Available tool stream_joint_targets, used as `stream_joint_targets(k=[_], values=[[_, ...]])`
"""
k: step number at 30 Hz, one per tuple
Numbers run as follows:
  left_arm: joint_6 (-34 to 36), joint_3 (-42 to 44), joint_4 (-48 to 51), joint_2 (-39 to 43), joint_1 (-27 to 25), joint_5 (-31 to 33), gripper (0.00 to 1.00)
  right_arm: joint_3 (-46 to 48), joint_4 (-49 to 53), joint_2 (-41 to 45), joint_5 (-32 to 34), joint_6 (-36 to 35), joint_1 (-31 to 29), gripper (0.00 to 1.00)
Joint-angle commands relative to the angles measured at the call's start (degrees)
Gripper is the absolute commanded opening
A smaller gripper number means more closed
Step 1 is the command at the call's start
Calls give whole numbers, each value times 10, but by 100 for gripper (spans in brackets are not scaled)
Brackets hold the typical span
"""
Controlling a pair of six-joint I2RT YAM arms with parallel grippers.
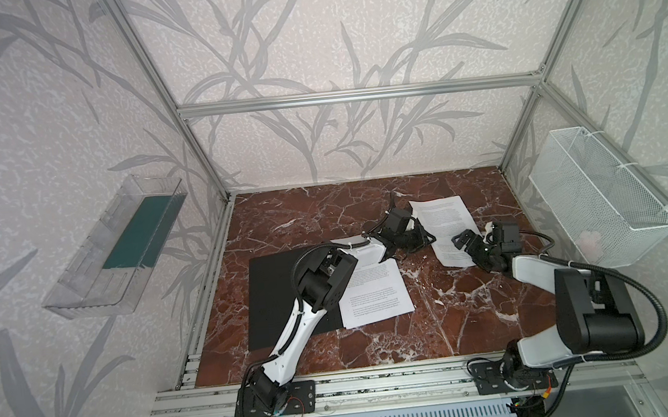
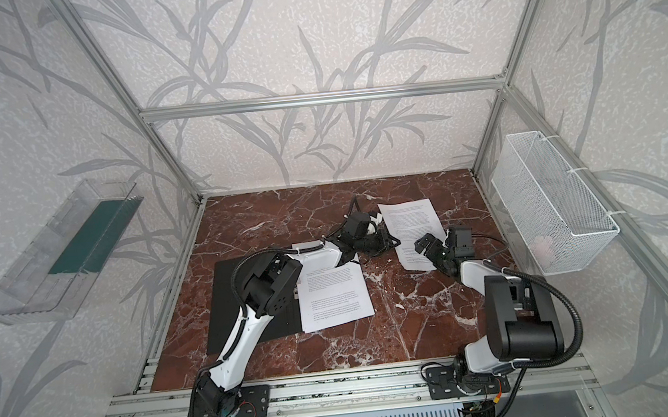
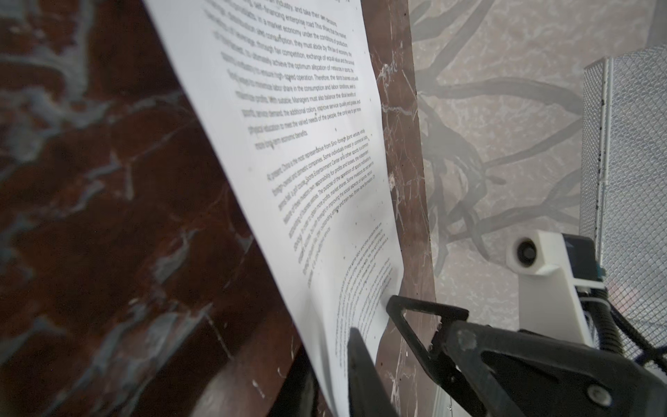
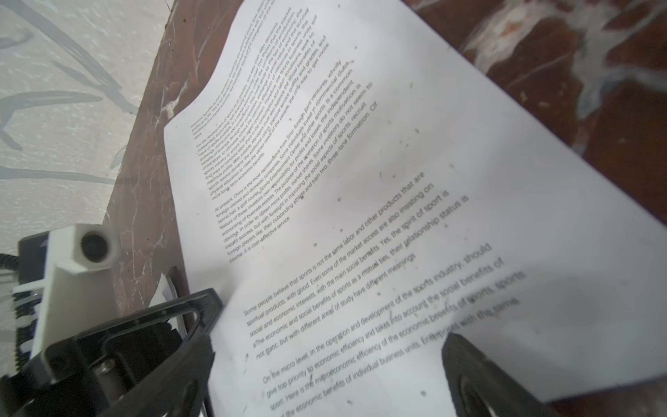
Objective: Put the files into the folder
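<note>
Left pincer [image 1: 423, 237] clamped on the left edge of the far sheet [image 1: 443, 213], which lies right of centre on the table [image 1: 460, 322]. Right pincer [image 1: 468, 244], jaws wide apart, over the same sheet's near end. Near sheet [image 1: 374, 297] lies against the open folder's [image 1: 274, 294] right edge.

You'll see the files [image 1: 376, 295] are matt white paper, the folder [image 1: 270, 299] matt black inside, the tabletop [image 1: 460, 322] glossy veined marble-look, the basket [image 1: 598, 192] white wire mesh, the tray [image 1: 80, 275] clear plastic
</note>
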State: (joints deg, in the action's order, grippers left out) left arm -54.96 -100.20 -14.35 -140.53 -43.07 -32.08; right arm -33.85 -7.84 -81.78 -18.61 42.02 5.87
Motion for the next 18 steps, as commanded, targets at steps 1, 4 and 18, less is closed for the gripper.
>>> stream_joint_targets(k=[1,4,18], values=[[56,1,46,77,-6,4,1,2,29,78,-3,-8,4,99],[108,11,123,143,-16,32,0,0,73,143,23,-23,4,99],[100,411,146,543,27,97,0,-26,83,212,-35,-88,-96,99]])
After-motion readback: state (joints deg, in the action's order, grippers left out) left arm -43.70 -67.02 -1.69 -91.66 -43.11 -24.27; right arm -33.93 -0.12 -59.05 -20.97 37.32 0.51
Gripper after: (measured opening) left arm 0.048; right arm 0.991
